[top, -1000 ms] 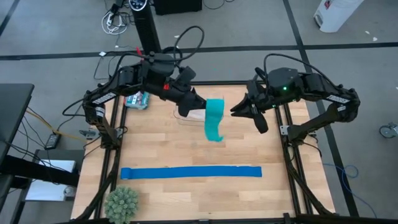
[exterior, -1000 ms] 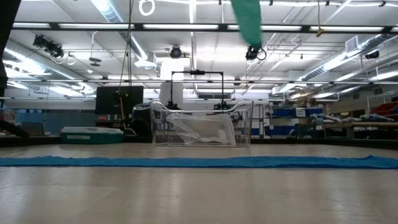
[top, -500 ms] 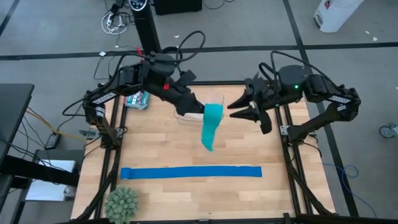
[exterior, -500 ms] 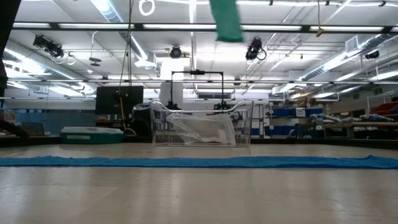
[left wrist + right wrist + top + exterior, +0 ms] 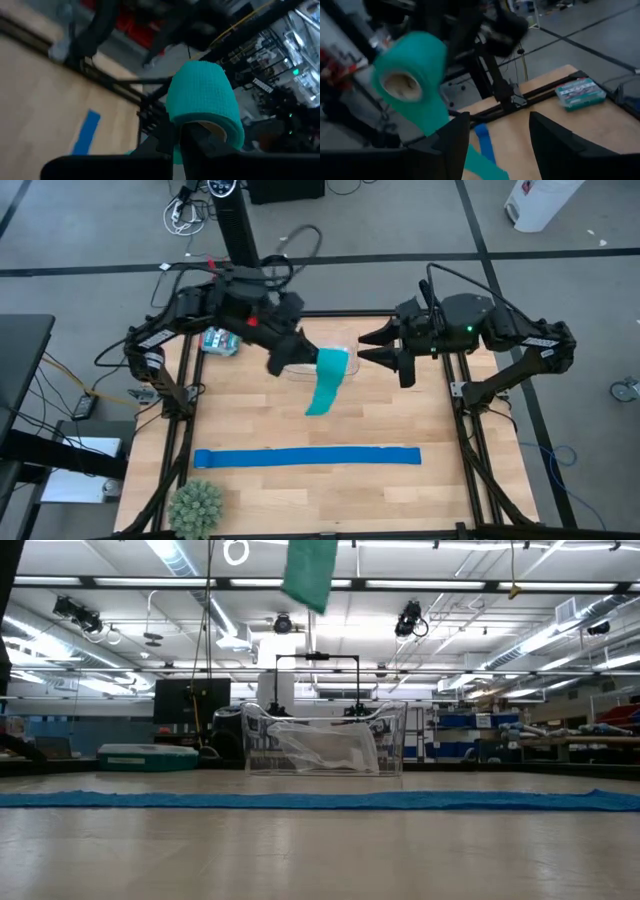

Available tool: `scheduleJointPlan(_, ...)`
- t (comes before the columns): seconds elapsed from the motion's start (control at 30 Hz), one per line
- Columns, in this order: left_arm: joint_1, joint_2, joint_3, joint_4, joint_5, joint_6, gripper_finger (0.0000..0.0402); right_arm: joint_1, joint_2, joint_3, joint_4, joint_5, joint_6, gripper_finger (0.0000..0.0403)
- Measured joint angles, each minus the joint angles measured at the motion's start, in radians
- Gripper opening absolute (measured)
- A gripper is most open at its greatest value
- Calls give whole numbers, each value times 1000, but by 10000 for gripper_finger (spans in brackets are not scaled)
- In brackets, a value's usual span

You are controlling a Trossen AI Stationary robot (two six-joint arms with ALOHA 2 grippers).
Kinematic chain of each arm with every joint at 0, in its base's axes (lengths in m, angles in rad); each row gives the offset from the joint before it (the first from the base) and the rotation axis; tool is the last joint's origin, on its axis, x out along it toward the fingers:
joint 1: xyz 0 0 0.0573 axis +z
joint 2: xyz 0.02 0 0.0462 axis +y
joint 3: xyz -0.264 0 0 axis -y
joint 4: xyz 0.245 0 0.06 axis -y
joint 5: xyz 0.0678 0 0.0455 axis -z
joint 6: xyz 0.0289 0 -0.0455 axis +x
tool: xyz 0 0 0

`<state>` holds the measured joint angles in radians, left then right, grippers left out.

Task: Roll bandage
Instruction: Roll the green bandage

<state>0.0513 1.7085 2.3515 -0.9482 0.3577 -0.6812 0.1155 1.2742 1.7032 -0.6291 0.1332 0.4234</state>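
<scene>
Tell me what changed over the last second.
The left end effector, shut on the bandage, carried it toward the left side of the table, and its loose tail swung along. The right end effector opened partway and turned toward it. The blue strip, clear bin and spiky ball stayed put.

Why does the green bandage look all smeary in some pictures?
In the right wrist view the bandage roll is smeared by motion blur, with soft edges. In the left wrist view the bandage is fairly crisp while the background streaks. In the low view the ceiling lights glare brightly behind the hanging tail.
</scene>
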Motion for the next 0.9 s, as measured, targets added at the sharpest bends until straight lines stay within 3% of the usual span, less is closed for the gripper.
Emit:
scheduleJointPlan(0.17,-1,-54,2,6,-138,189,19,91,4,0,36,137,115,181)
scheduleJointPlan(0.27,-1,-78,2,4,-205,212,19,153,9,0,87,219,115,174)
scheduleJointPlan(0.37,-8,-111,2,9,-287,202,19,166,28,15,98,232,71,168)
scheduleJointPlan(0.47,-18,-144,2,2,-409,203,19,132,52,37,97,164,-11,162)
scheduleJointPlan(0.63,-41,-166,2,-33,-646,212,19,19,96,84,94,-62,-68,157)
scheduleJointPlan(0.77,-74,-161,2,-9,-742,257,19,-56,112,108,91,-244,-86,156)
scheduleJointPlan(0.9,-140,-121,1,10,-842,236,19,-97,115,111,52,-326,-134,156)
